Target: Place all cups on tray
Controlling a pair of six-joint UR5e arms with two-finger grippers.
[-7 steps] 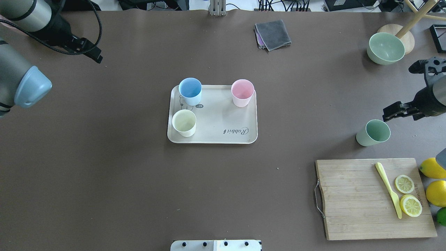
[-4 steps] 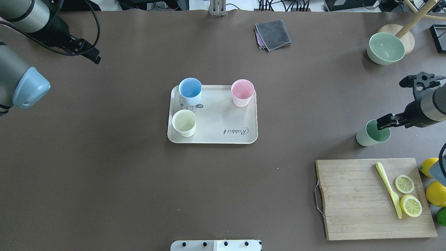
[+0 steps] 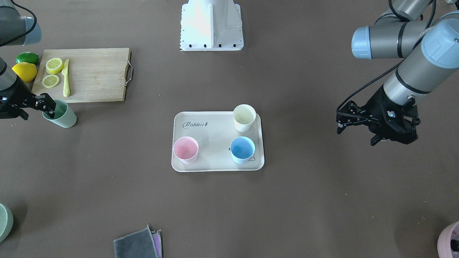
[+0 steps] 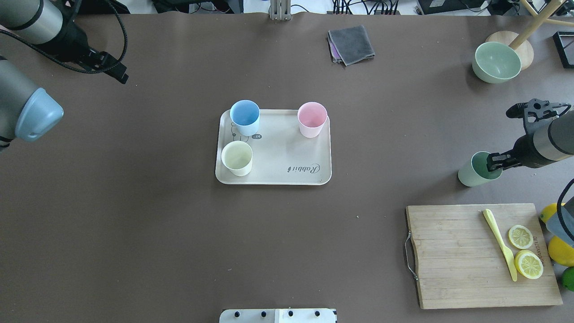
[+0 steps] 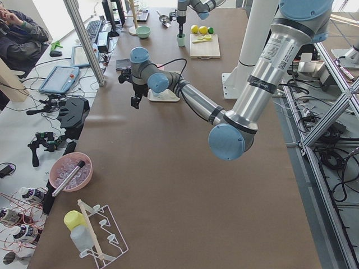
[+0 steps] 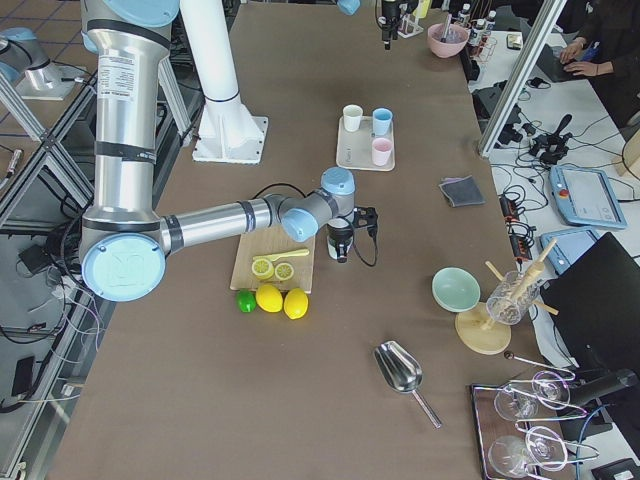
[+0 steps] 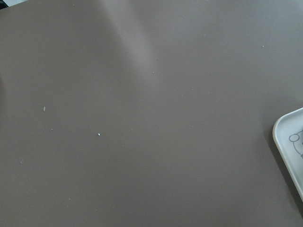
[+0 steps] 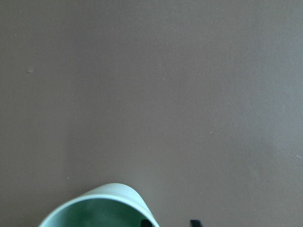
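Note:
The beige "Rabbit" tray (image 4: pixel 287 150) lies at the table's middle. On it stand the light blue cup (image 4: pixel 245 115), the pink cup (image 4: pixel 312 117) and the cream-white cup (image 4: pixel 236 157). The mint green cup (image 4: pixel 474 174) stands upright on the bare table at the right, just behind the cutting board. My right gripper (image 4: pixel 493 162) is open at that cup's rim. In the right wrist view one fingertip is inside the rim (image 8: pixel 102 208) and the other outside. My left gripper (image 4: pixel 120 75) hangs open and empty over the far left of the table.
A wooden cutting board (image 4: pixel 453 255) with a yellow knife and lemon slices lies at the front right, whole lemons beside it. A grey-green bowl (image 4: pixel 496 62) stands at the back right, a folded grey cloth (image 4: pixel 351 44) at the back, and a mauve pot (image 3: pixel 450 240) at the far left corner.
My right gripper has moved towards the mint green cup and come down onto its rim. My left arm has only drifted slightly.

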